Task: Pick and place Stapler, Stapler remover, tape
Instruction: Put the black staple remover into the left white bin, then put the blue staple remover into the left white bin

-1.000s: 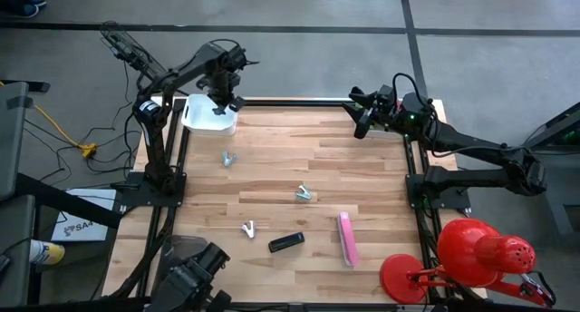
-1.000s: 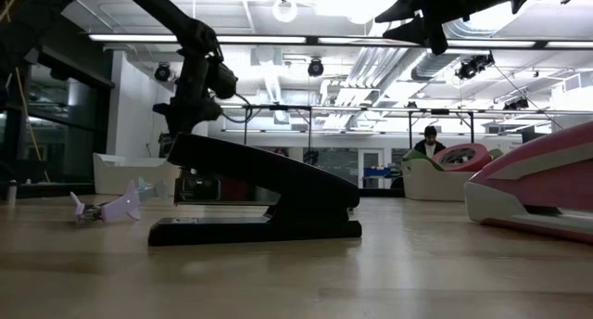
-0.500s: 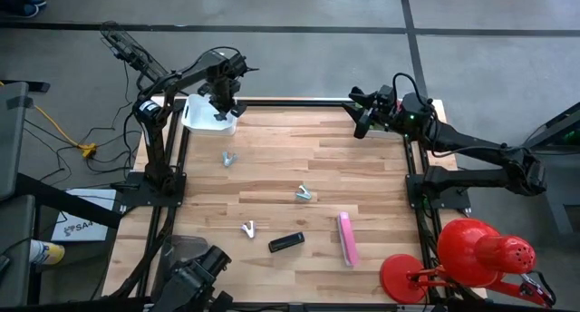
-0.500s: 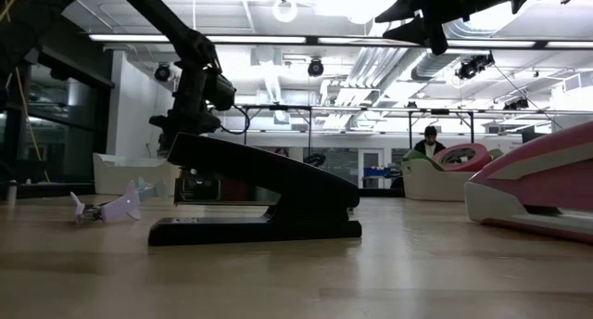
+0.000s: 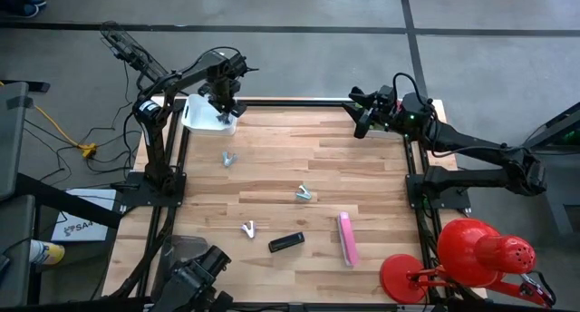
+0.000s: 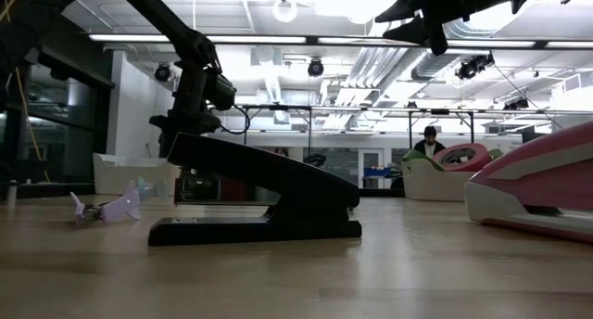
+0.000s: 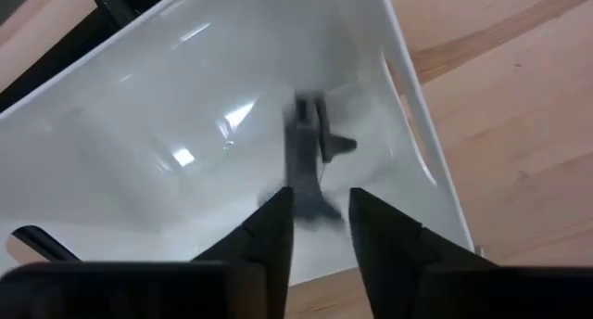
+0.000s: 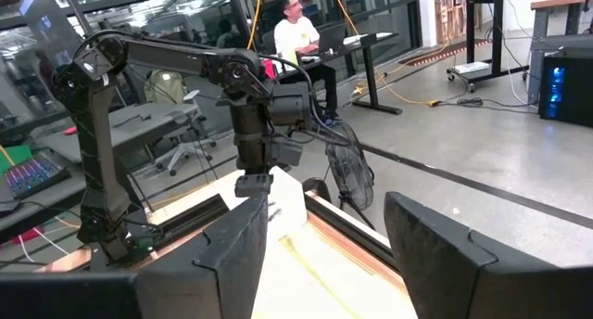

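Observation:
My left gripper (image 5: 224,111) (image 7: 321,212) points down over the white bin (image 5: 201,112) at the table's far left, its fingers a little apart. Below them a dark staple remover (image 7: 310,152) shows blurred inside the bin (image 7: 139,171). A black stapler (image 5: 286,243) and a pink stapler (image 5: 346,238) lie on their bases near the front. Three staple removers (image 5: 228,158) (image 5: 304,193) (image 5: 248,228) lie on the wood. My right gripper (image 5: 362,121) (image 8: 324,254) waits open, level, above the far right. The tape is in another white bin at the far right.
A red desk lamp (image 5: 471,258) stands at the near right corner. A black frame (image 5: 299,101) runs along the table's far edge. In the low view the black stapler (image 6: 255,194) fills the middle and the pink stapler (image 6: 537,189) the right. A person sits in the room beyond.
My left gripper has gone down toward the white bin, then kept still. The dark staple remover shows blurred in the bin below its fingers.

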`<state>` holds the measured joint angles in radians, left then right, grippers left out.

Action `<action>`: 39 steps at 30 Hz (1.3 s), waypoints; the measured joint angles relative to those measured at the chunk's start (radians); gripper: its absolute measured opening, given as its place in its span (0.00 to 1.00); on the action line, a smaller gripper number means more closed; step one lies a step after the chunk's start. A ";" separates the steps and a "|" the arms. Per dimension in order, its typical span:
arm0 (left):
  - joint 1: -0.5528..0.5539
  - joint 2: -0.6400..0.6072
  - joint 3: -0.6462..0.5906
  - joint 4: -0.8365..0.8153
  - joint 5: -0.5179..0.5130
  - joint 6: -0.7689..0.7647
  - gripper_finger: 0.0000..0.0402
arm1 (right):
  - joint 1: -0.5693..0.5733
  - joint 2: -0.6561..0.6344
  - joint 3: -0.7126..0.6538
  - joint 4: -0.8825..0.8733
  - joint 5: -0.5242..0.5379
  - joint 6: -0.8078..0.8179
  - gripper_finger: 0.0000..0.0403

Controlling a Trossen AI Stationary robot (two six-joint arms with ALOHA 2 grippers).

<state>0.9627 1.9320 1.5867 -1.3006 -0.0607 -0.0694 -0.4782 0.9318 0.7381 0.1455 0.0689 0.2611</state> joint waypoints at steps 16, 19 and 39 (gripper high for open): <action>0.000 -0.119 0.001 -0.036 0.002 -0.012 0.39 | 0.000 0.000 0.000 -0.045 0.000 0.000 0.52; 0.000 -0.148 0.002 -0.056 0.028 -0.015 0.39 | 0.000 0.000 0.000 -0.054 -0.001 -0.006 0.52; -0.118 -0.190 0.002 -0.206 0.063 -0.178 0.52 | 0.000 0.000 0.000 -0.116 -0.024 -0.026 0.52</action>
<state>0.8442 1.7417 1.5883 -1.5066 0.0027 -0.2476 -0.4780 0.9321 0.7380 0.0294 0.0449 0.2346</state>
